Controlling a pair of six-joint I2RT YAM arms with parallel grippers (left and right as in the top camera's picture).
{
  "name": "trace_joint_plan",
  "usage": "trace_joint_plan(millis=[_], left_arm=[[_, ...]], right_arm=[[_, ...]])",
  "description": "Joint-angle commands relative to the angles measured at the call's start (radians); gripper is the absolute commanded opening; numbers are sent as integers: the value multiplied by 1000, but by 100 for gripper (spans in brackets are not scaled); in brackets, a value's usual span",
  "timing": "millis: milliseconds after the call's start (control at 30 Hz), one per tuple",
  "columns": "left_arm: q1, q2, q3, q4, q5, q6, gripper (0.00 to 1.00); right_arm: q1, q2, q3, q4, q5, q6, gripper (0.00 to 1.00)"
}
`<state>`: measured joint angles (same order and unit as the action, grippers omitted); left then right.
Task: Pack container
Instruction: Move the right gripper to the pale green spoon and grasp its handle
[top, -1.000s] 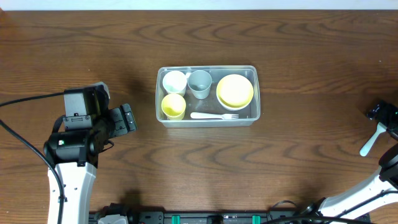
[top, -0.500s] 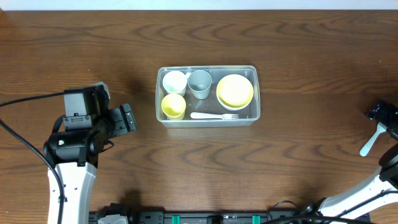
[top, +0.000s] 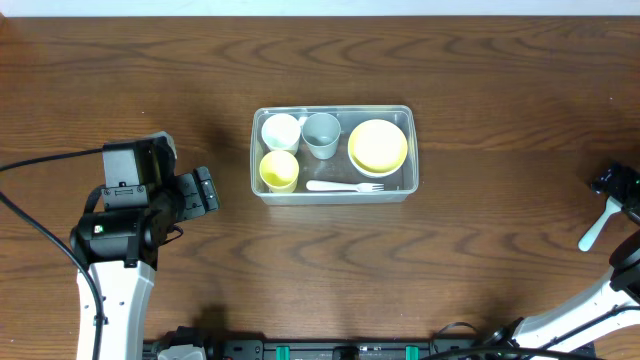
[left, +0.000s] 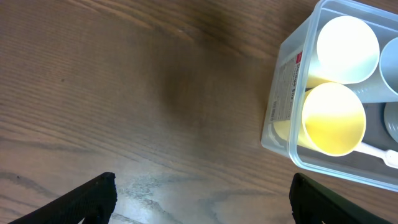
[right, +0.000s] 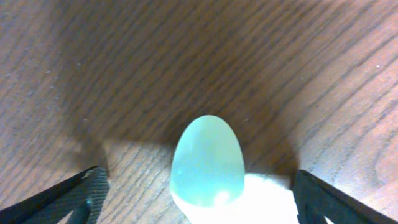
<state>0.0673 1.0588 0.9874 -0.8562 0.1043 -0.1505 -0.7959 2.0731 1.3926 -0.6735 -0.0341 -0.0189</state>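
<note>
The clear container (top: 333, 109) stands mid-table and holds a white cup (top: 281, 130), a grey cup (top: 321, 133), a yellow cup (top: 279, 170), a yellow bowl (top: 377, 145) and a white fork (top: 345, 186). Left of it, my left gripper (top: 207, 190) hangs open over bare wood, with the container's corner (left: 283, 93) at the upper right of the left wrist view. At the far right edge, my right gripper (top: 618, 188) is open over a pale green spoon (top: 592, 230). The spoon's bowl (right: 207, 158) lies between the wide-apart fingers, touching neither.
Brown wooden table (top: 480, 290) all round. The right arm's white link (top: 590, 310) runs in from the bottom right corner, and the left arm's base and cable (top: 40, 160) sit at the left edge.
The right gripper at the table's edge has stayed in place. The left arm and the container's contents have not moved.
</note>
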Motion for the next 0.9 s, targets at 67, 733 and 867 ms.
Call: trace_joint_plan(millis=[67, 733, 867], left_arm=[[-1, 1, -15, -3, -11, 3, 89], [-1, 1, -15, -3, -11, 3, 89], [-1, 1, -15, -2, -11, 3, 89]], right_arm=[[-11, 60, -16, -23, -27, -5, 82], [-11, 60, -16, -27, -27, -5, 45], [-11, 60, -16, -25, -27, -5, 39]])
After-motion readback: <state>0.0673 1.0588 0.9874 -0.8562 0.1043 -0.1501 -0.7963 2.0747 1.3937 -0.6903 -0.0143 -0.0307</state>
